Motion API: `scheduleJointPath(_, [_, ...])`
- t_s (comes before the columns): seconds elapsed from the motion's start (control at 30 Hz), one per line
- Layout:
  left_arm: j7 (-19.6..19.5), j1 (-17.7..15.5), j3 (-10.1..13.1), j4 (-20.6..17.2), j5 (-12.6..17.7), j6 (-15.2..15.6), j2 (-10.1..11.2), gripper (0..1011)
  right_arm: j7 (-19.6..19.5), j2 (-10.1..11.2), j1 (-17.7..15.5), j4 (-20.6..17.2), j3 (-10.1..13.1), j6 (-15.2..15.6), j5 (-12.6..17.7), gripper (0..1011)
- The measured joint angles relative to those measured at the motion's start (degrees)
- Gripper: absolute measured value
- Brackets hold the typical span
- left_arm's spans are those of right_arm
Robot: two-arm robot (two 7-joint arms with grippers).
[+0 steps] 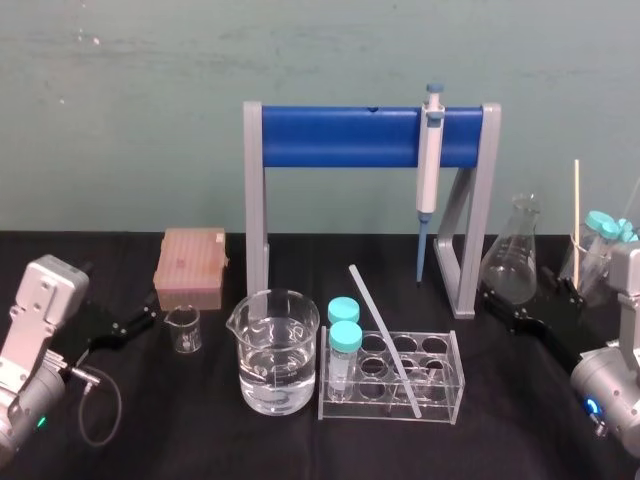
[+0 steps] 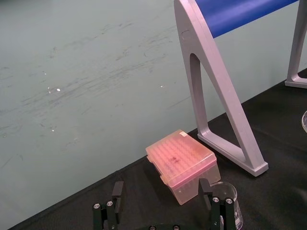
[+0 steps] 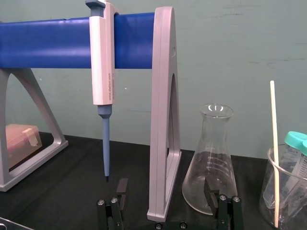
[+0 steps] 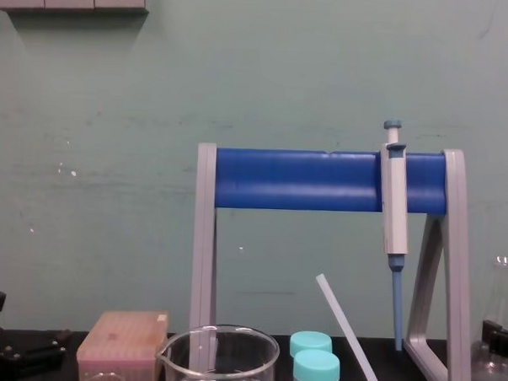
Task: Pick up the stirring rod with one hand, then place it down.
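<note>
Stirring rod (image 1: pixel 383 335) leaning in tube rack (image 1: pixel 456 372) w/ 2 capped tubes (image 1: pixel 345 340); beaker (image 1: pixel 300 340) holding water (image 1: pixel 270 388). Rod base unclear. My L gripper (image 1: pixel 146 320), R gripper (image 1: pixel 497 300) sitting open.

Silver-grey arms (image 1: pixel 42 295), black claws (image 1: pixel 146 319), grey cable (image 1: pixel 119 402)

Your black table (image 1: pixel 180 425), as logged: a stand (image 1: pixel 340 137) with a blue bar at far centre, a pipette (image 1: pixel 430 160) hanging at its right end. Far left, a pink tip box (image 1: pixel 191 268), with a small beaker (image 1: pixel 183 329) just nearer. Near centre, a large beaker (image 1: pixel 273 352) of water beside a clear rack (image 1: pixel 455 352) holding two teal-capped tubes (image 1: pixel 345 345). Far right, a flask (image 1: pixel 512 262).
</note>
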Motion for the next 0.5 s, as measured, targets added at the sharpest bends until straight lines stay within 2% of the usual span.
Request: scheduleJointPath(0.5, [0.0, 0.0, 0.0, 0.0, 0.0, 0.0, 0.0, 1000, 0.2, 0.1, 0.1, -0.2, -0.1, -0.3, 0.0, 1000])
